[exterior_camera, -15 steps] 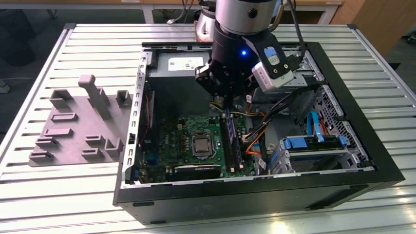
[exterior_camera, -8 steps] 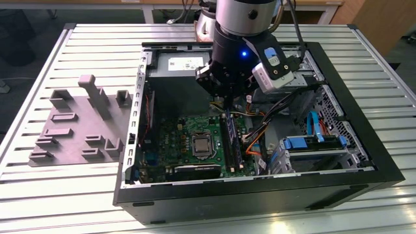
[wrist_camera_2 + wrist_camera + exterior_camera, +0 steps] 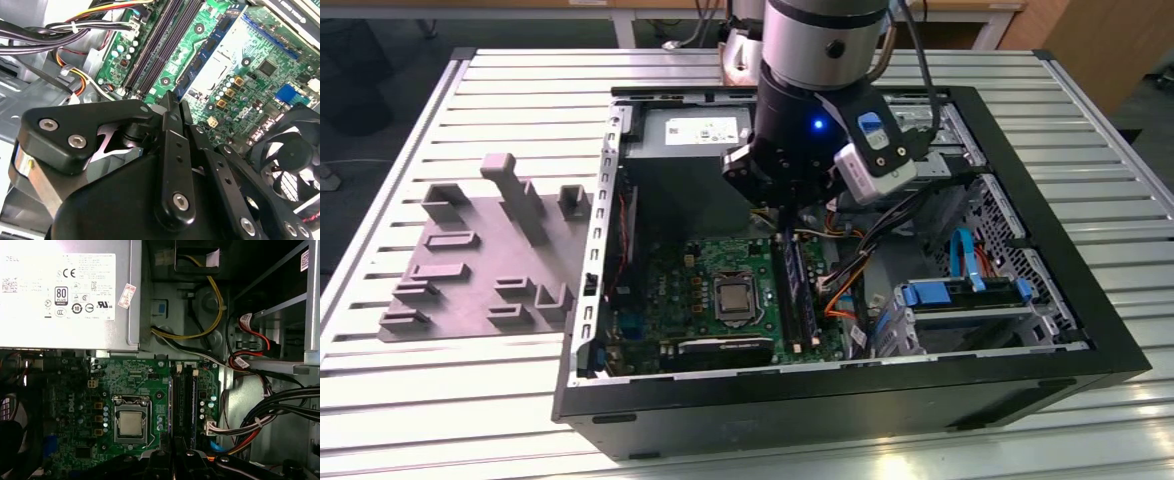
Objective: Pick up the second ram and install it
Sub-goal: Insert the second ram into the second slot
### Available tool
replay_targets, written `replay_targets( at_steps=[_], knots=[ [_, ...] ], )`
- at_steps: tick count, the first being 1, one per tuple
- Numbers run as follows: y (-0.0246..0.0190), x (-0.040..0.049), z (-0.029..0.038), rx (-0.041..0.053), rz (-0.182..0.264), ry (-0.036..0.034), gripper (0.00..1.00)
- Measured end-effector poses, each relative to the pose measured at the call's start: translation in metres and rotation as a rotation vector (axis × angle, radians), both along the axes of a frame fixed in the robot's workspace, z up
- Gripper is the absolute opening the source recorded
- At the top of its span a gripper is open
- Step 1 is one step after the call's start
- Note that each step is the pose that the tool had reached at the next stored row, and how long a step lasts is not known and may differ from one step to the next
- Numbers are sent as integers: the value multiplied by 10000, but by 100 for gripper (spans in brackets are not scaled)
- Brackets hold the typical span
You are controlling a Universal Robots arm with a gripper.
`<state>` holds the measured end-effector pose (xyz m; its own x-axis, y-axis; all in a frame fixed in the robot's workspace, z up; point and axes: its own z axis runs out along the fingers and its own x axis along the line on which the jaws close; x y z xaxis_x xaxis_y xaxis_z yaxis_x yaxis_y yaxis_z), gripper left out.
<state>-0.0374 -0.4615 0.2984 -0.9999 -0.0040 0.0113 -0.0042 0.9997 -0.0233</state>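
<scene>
Slatted worktop (image 3: 480,400) bearing an open computer case (image 3: 854,390); gripper (image 3: 172,102) with fingers pressed together, poised above the memory sockets (image 3: 182,400), which run lengthwise toward the power supply (image 3: 65,295).

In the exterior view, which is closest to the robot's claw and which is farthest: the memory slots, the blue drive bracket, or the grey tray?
1. Memory slots: just under the gripper, inside the case.
2. Blue drive bracket: inside the case, toward the exterior view's right.
3. Grey tray: outside the case on the table, at the exterior view's left.
</scene>
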Motion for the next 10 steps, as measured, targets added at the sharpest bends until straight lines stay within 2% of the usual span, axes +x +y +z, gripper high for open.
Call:
replay_targets(
  at_steps=[5,10],
  knots=[
    [-4,0,-83,1,0,0,14],
    [-4,0,-91,-2,0,1,14]
  ],
)
